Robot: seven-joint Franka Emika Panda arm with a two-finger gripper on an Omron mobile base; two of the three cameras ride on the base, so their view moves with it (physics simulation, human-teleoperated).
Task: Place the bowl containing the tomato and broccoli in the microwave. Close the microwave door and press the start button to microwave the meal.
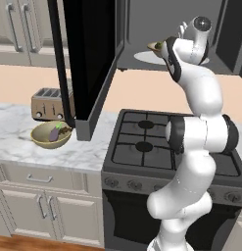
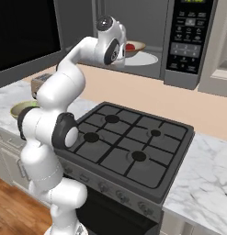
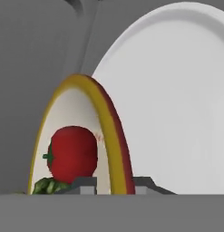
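Over the microwave (image 2: 188, 41) plate (image 3: 177, 90), the claw (image 3: 114, 185) seemingly straddles the bowl (image 3: 111, 131) rim, narrowly parted

Bowl (image 1: 155, 46): mostly hidden behind arm. Broccoli (image 3: 47, 186): cut by lower band. Toaster (image 1: 49, 103): part-hidden behind microwave door (image 1: 90, 59).

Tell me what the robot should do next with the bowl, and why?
Probably open the gripper wider and pull straight back. The bowl with the tomato and broccoli already sits on the white plate inside the microwave, and the fingers straddle its rim. The microwave door stands open.
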